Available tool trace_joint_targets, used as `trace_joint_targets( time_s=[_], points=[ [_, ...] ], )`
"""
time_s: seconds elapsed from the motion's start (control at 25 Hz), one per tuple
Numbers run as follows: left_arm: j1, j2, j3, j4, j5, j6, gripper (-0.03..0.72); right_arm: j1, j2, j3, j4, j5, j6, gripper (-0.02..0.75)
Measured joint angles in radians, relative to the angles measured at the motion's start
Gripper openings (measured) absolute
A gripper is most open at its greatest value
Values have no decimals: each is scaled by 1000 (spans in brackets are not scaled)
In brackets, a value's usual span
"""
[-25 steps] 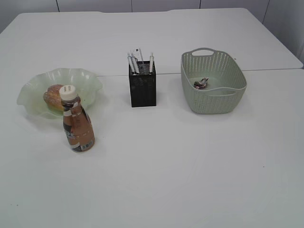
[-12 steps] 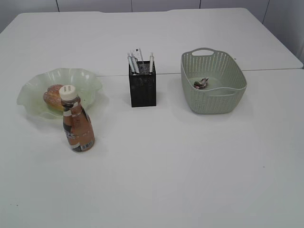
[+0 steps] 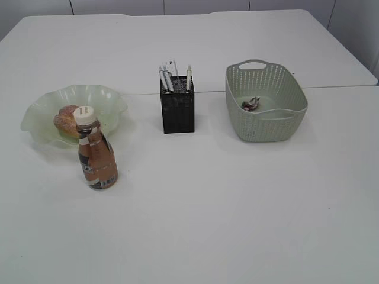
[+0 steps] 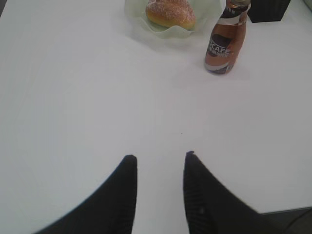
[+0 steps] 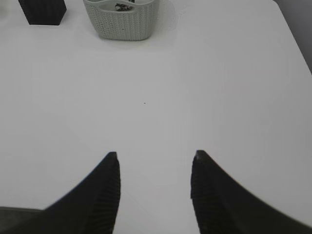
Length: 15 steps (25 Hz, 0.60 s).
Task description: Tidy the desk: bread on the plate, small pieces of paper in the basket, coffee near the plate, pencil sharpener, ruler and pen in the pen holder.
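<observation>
The large plain white surface (image 3: 195,219) carries everything in a loose row across its middle, with a seam line running behind; on the left sits the translucent pale green glass plate with a wavy ruffled rim (image 3: 41,115), and inside it lies the oval golden-brown bread roll with a pale sugary crust (image 3: 66,120); just in front of the plate, upright and close to its rim, stands the small brown coffee bottle with a cream cap and dark label (image 3: 96,157); at the centre stands the black square metal mesh pen holder (image 3: 177,105), upright, with several pale pens and slim items (image 3: 167,77) sticking out of its top, though which of them is the ruler or sharpener cannot be told; to the right, apart from the holder, sits the pale sage-green perforated plastic basket with cut-out handles (image 3: 266,103), and a small crumpled scrap of paper (image 3: 251,103) lies on its floor; the left end effector (image 4: 158,163) hangs above bare surface well short of the bottle, its two dark fingers parted and holding nothing; the right end effector (image 5: 155,161) likewise hangs over bare surface, well back from the basket, its fingers spread wider and empty.
</observation>
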State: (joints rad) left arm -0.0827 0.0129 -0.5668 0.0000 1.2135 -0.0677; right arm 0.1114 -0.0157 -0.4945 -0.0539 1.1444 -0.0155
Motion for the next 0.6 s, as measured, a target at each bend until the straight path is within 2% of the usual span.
trace_joint_targets(
  time_s=[0.24, 0.44, 0.6],
  points=[
    [0, 0, 0, 0, -4, 10, 241, -2, 0, 0, 21, 0, -9, 352],
    [0, 0, 0, 0, -6, 12, 241, -2, 0, 0, 98, 0, -112, 352],
    [0, 0, 3, 0, -6, 12, 241, -2, 0, 0, 113, 0, -137, 352]
  ],
)
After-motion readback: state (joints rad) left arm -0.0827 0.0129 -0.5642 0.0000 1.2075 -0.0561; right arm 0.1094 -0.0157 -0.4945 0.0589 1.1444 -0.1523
